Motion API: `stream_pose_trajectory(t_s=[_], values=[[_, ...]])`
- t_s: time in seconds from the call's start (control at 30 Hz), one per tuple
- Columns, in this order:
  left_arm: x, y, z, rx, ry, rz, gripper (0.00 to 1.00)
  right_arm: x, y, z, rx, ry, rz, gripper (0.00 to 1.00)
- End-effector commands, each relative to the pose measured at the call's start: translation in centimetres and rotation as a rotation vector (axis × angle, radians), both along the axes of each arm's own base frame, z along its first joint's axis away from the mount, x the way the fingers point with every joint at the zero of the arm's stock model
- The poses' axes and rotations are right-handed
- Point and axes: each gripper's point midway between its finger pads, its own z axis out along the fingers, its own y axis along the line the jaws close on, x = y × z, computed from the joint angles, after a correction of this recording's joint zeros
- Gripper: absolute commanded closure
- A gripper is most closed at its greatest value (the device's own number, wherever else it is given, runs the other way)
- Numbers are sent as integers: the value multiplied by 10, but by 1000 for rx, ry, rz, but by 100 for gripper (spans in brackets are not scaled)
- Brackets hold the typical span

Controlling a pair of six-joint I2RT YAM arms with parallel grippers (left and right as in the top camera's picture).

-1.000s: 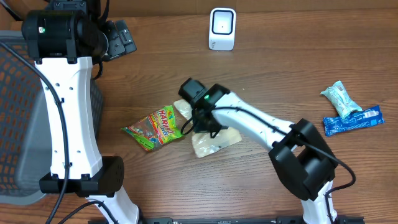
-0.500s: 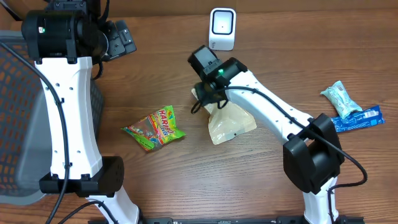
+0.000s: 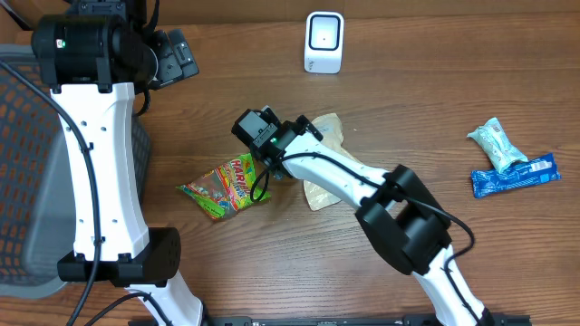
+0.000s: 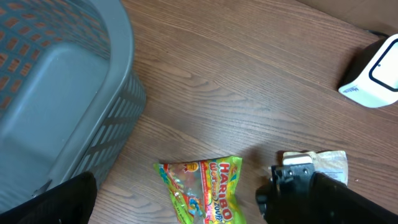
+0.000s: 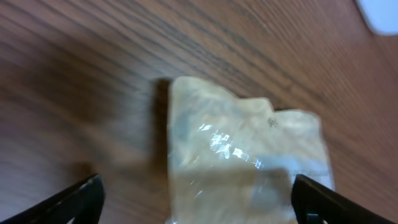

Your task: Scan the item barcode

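Right claw (image 5: 199,198) gapes wide over the clear packet (image 5: 242,155), lying on the tabletop (image 3: 426,81) short of the scanner (image 3: 323,42) at its far edge. The barcode, possibly face-down in this blur, may never read.

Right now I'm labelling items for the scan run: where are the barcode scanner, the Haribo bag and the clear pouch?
barcode scanner (image 3: 324,41), overhead view, centre of its white front face.
Haribo bag (image 3: 227,186), overhead view, middle of the printed front.
clear pouch (image 5: 245,155), right wrist view, middle of the crinkled film.
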Motion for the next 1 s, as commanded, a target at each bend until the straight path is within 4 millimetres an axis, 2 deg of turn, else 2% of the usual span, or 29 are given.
stream_pose_trajectory(t_s=[0.0, 0.07, 0.13, 0.17, 0.23, 0.33, 0.47, 0.53, 0.57, 0.63, 0.7, 0.77, 0.83, 0.97], values=[[-3, 2, 8, 8, -24, 11, 0, 18, -20, -6, -155, -67, 31, 0], [-3, 2, 8, 8, -24, 11, 0, 21, -23, -9, -153, -64, 21, 1], [-3, 2, 8, 8, -24, 11, 0, 24, -27, -9, -154, -63, 11, 12], [-3, 2, 8, 8, -24, 11, 0, 25, -29, -9, -152, -63, 3, 29], [-3, 2, 8, 8, -24, 11, 0, 26, -32, -9, -145, -65, -15, 44], [-3, 2, 8, 8, -24, 11, 0, 25, -33, -11, -133, -51, -24, 73], [-2, 2, 8, 8, -24, 11, 0, 19, -34, -14, -139, -19, -13, 79], [-3, 2, 8, 8, -24, 11, 0, 14, -32, -15, -144, -7, -5, 93], [-2, 2, 8, 8, -24, 11, 0, 14, -31, -15, -136, -10, -16, 96], [-3, 2, 8, 8, -24, 11, 0, 12, -31, -11, -103, -18, -73, 96], [-3, 2, 8, 8, -24, 11, 0, 3, -18, -2, -10, 63, -75, 96], [-3, 2, 8, 8, -24, 11, 1, -2, -1, 17, 132, 153, -71, 96], [-3, 2, 8, 8, -24, 11, 1, -10, 20, 57, 376, 307, -46, 96], [-3, 2, 8, 8, -24, 11, 0, -19, 31, 126, 779, 536, 11, 96]])
